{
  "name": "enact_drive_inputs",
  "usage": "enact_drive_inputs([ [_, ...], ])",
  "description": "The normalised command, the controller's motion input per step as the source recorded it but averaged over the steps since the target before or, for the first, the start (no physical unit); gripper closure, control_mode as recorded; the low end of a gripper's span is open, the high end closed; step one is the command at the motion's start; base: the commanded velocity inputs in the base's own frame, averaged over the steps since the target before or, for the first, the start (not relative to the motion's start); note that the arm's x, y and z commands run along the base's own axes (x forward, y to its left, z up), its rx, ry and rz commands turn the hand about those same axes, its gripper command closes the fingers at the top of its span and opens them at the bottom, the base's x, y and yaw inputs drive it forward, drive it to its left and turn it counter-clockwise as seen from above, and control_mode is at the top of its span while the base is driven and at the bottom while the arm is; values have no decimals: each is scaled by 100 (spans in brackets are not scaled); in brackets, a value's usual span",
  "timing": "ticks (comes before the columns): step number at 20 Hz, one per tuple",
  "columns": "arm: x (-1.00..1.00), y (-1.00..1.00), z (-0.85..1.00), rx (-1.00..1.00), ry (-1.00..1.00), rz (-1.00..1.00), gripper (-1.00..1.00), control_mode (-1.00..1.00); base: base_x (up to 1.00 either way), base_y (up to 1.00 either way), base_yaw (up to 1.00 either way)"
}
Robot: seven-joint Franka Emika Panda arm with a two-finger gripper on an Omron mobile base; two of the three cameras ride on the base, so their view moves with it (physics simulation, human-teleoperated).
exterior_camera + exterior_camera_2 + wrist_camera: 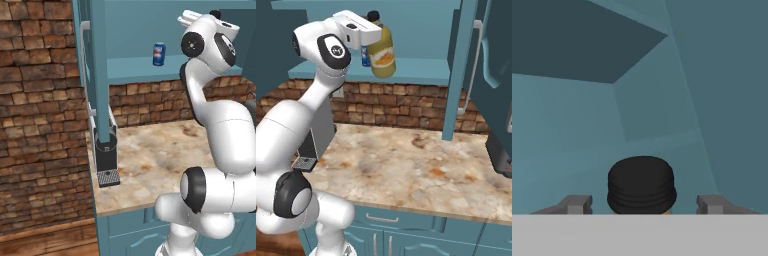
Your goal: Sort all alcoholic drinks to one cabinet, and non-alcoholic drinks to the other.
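Juice bottle (382, 52) hangs in the gripper (374, 36), jaws clamped on its body, beside the blue can (159, 54). Likely heavy, rigid and slick; a body grip seems safest.

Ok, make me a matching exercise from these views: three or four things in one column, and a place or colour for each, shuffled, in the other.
Things:
1. blue soda can
2. yellow juice bottle
3. black cap
4. coffee machine

Places:
A. on the marble counter, at its left end
B. standing on the open cabinet's shelf
C. between the end effector's two fingertips in the hand view
D. at the end effector, raised in front of the cabinet

Pairs: 1-B, 2-D, 3-C, 4-A
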Motion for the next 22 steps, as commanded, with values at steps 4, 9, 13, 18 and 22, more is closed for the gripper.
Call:
enact_drive_inputs([
  [4,20,0,0,0,0,4,100,-100,0,0,0],
  [9,14,0,0,0,-1,5,100,-100,0,0,0],
  [13,17,0,-6,0,0,5,100,-100,0,0,0],
  [18,15,-1,-18,0,0,6,100,-100,0,0,0],
  [22,16,0,-18,0,0,6,100,-100,0,0,0],
])
